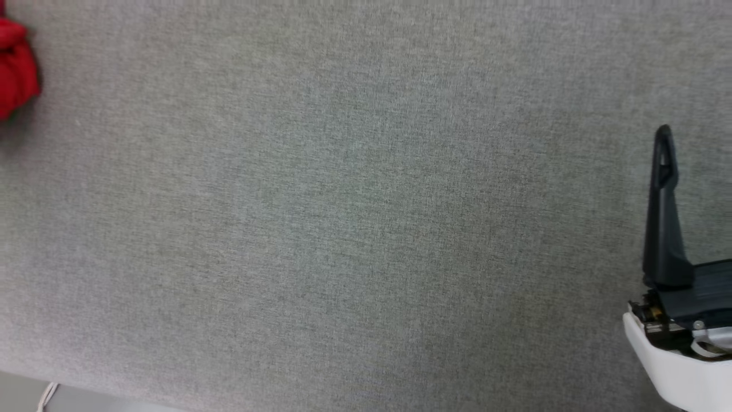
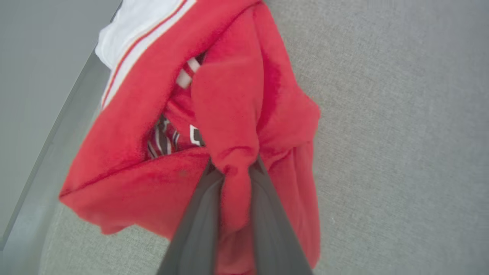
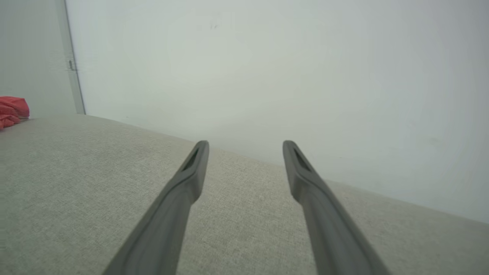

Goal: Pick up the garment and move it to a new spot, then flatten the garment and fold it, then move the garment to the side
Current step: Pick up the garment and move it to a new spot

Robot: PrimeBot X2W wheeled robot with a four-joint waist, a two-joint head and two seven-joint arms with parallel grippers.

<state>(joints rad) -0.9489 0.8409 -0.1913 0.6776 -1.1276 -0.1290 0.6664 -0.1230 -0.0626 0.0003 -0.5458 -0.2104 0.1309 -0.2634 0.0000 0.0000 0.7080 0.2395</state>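
Observation:
The garment (image 2: 233, 99) is a crumpled red jersey with white sleeve cloth and striped trim, bunched on the grey cloth surface near its edge. My left gripper (image 2: 233, 168) is shut on a pinched fold of its red cloth, the two dark fingers pressing in from both sides. In the head view a bit of the garment (image 1: 16, 68) shows at the far left edge. From the right wrist the garment (image 3: 13, 110) is a small red heap far to the left. My right gripper (image 3: 244, 147) stands open over bare cloth, and one of its fingers (image 1: 663, 212) shows at the head view's right.
A grey woven cloth surface (image 1: 354, 217) spreads across the work area. Its edge (image 2: 57, 126) runs just beside the garment, with grey floor beyond. A pale wall (image 3: 267, 68) rises behind the surface's far edge. A strip of floor (image 1: 34, 395) shows at the lower left.

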